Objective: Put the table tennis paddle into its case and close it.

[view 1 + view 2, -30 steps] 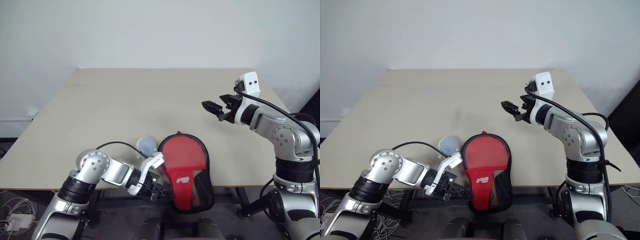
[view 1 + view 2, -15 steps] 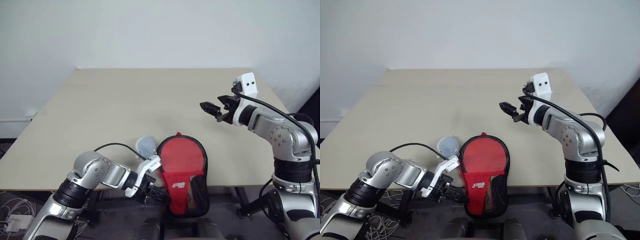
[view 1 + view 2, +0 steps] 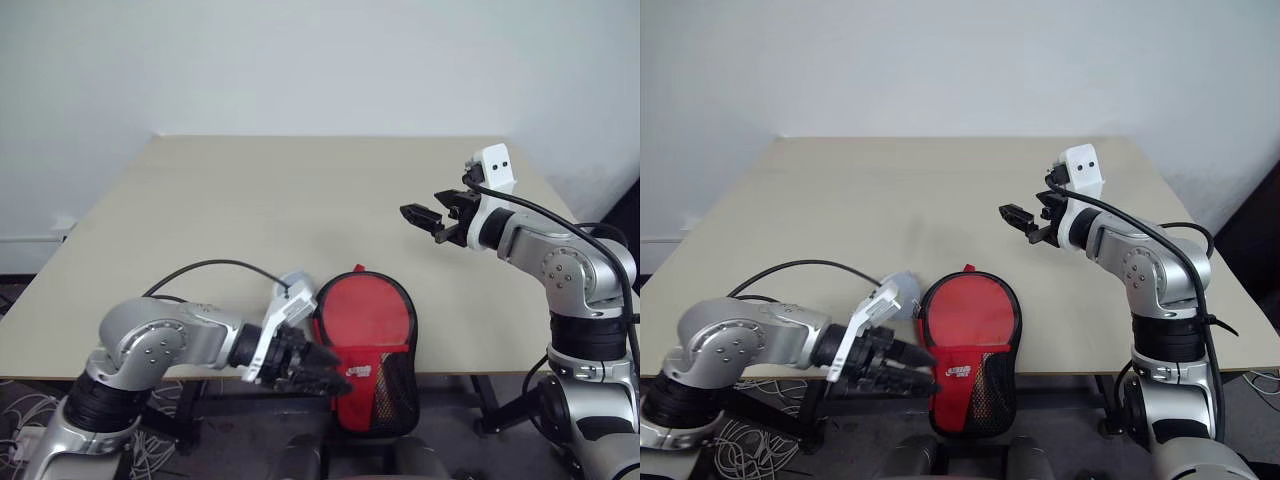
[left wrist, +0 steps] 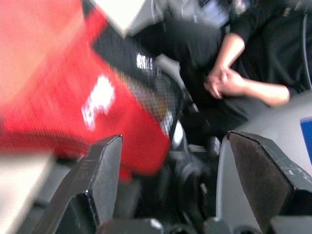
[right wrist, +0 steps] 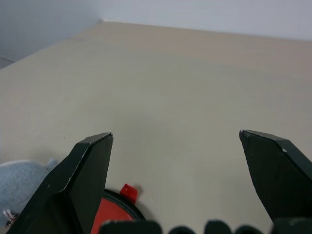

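Silver jointed arms, black end effector fingers point(image 5: 87, 180), white wrist housings, black cables

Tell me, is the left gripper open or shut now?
Open: the left gripper shows its two fingers spread wide, nothing between them, beside the red case.

Soft, even light falls on the table point(image 3: 300, 210), with no glare or hard shadows. In the left wrist view the case point(image 4: 73, 107) is smeared, probably by motion blur.

Far table point(image 3: 300, 190) half bare; case point(image 3: 366, 345) and grey wad point(image 3: 292, 288) crowd near edge.
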Action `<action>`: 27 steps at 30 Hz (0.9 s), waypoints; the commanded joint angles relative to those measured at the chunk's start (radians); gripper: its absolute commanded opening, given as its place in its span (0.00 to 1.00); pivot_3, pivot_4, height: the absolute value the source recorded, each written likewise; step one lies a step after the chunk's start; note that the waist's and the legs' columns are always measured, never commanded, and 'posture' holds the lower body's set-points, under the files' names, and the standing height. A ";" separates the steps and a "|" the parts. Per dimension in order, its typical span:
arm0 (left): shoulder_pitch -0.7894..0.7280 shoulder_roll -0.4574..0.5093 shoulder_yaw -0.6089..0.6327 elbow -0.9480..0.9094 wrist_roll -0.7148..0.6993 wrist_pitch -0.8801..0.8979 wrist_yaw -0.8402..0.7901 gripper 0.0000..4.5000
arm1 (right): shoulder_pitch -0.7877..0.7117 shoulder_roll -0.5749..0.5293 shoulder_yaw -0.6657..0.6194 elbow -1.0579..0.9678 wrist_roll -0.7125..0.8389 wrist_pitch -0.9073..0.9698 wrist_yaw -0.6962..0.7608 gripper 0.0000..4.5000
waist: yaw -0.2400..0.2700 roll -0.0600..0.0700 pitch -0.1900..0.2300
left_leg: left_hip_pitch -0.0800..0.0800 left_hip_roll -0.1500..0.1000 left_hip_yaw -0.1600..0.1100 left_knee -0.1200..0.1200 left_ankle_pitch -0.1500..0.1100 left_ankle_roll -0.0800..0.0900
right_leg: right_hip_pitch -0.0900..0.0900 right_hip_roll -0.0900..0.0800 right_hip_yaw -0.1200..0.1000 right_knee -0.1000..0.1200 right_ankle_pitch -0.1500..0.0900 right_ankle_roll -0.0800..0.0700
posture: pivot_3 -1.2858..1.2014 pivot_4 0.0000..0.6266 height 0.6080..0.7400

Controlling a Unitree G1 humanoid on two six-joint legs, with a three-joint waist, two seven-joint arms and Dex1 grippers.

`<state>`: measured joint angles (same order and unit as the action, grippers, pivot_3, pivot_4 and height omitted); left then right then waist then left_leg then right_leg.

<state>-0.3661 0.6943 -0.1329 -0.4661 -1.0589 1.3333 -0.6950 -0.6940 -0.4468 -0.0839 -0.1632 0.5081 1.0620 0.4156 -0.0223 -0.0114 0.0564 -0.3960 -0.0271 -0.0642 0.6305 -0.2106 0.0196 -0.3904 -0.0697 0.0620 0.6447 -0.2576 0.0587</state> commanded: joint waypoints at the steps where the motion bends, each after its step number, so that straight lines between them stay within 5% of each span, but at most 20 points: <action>1: -0.012 -0.079 -0.048 0.029 0.197 -0.216 0.070 0.53 | -0.046 -0.003 0.004 0.010 -0.011 -0.039 0.014 1.00 | 0.000 0.000 0.000 | 0.000 0.000 0.000 0.000 0.000 0.000 | 0.000 0.000 0.000 -0.001 0.001 0.000 | 0.52 0.00 0.96; 8: 0.060 -0.229 -0.247 0.080 0.487 -0.543 0.076 0.00 | -0.098 -0.001 0.082 0.120 -0.060 -0.123 0.064 1.00 | -0.002 0.000 0.000 | 0.000 0.000 0.002 -0.001 0.000 0.000 | 0.000 0.001 0.002 -0.002 0.005 -0.003 | 0.52 0.00 0.96; 15: 0.109 -0.224 -0.255 0.131 0.579 -0.643 0.016 0.00 | -0.199 0.009 0.255 0.324 -0.160 -0.268 0.248 1.00 | -0.006 0.001 0.000 | 0.000 0.002 0.002 0.000 0.000 0.000 | -0.001 0.003 0.001 -0.001 0.004 -0.002 | 0.52 0.00 0.96; 27: 0.158 -0.241 -0.255 0.167 0.676 -0.708 -0.017 0.00 | -0.317 0.194 0.449 0.596 -0.314 -0.493 0.469 1.00 | -0.016 0.001 -0.001 | 0.000 0.002 0.000 0.000 0.000 0.000 | -0.001 0.003 0.000 0.000 0.006 -0.003 | 0.52 0.00 0.96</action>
<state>-0.2078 0.4530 -0.3862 -0.2588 -0.3928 0.6464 -0.7013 -0.9739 -0.2579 0.3603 0.4434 0.2057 0.5957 0.8525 -0.0381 -0.0104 0.0557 -0.3958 -0.0254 -0.0650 0.6301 -0.2105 0.0197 -0.3911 -0.0668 0.0613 0.6451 -0.2512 0.0555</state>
